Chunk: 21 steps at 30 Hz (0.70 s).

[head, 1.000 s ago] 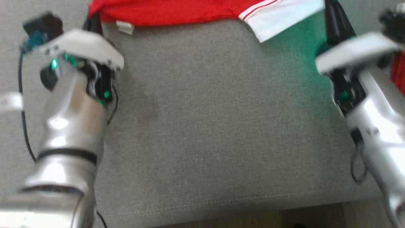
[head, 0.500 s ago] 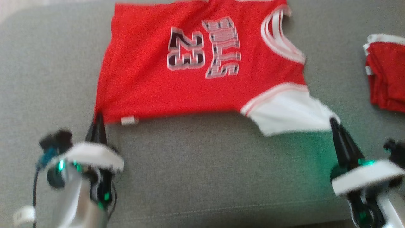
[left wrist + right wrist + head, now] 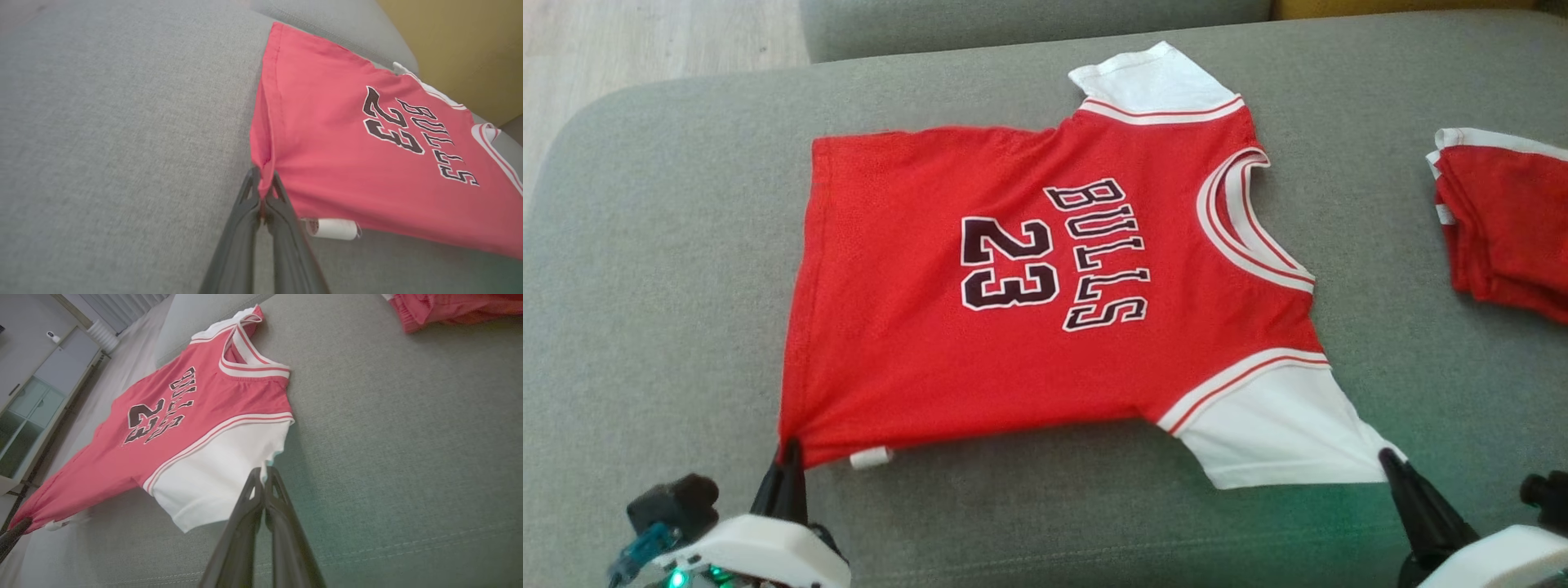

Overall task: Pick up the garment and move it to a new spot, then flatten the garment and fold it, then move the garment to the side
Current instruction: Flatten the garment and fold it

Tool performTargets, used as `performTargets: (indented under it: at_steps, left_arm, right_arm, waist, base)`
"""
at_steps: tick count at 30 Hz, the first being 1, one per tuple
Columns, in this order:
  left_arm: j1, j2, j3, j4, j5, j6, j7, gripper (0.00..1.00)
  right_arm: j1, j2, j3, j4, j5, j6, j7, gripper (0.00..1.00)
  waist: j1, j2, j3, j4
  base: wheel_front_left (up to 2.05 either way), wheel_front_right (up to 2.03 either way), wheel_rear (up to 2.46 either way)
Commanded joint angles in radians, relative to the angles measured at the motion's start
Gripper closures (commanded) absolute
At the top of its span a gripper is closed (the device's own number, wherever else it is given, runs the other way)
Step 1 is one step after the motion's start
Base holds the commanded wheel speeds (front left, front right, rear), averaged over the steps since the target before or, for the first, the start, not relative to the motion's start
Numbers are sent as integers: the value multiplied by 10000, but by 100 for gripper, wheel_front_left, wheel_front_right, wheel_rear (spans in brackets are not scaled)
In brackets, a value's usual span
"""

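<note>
You have the red Bulls jersey spread print-up on the grey sofa cushion, hem toward your left and neckline toward your right. The "BULLS" and "23" lettering reads sideways in the head view. One white sleeve lies at the far edge. The other white sleeve points toward you.

Your left pincer is clamped on the near corner of the hem. The left wrist view shows its two fingers pressed together with a pinch of red cloth between the tips, and the fabric puckers upward there. A small white label sticks out from under the hem just beside that pincer.

Your right pincer is closed on the outer corner of the near white sleeve. In the right wrist view its fingers meet at the sleeve's edge, with the cloth caught at the tips.

A second red garment with white trim lies folded on the same cushion, well to the right of the jersey. Pale wooden floor shows beyond the cushion's far left corner.
</note>
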Motion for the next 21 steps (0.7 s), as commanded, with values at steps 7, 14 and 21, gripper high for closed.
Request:
performTargets:
  at_steps: [7, 14, 21]
  left_arm:
    - [-383, 685, 72, -1401, 35, 257, 1905, 100]
    - [-1363, 911, 136, -1438, -316, 254, 2945, 100]
    - [-3090, 1104, 252, -497, -1070, -10, 4102, 100]
  right_arm:
    - [-765, 163, -383, -525, -335, 65, 967, 100]
    - [-2176, 178, -559, -180, -226, 65, 1407, 100]
    - [-4361, -207, -368, 932, -74, 65, 1544, 100]
  waist:
    - [1, -1, 215, 71]
    - [1, -1, 684, -9]
    - [1, -1, 1348, 11]
  base:
    - [0, 0, 0]
    - [0, 0, 0]
    - [0, 0, 0]
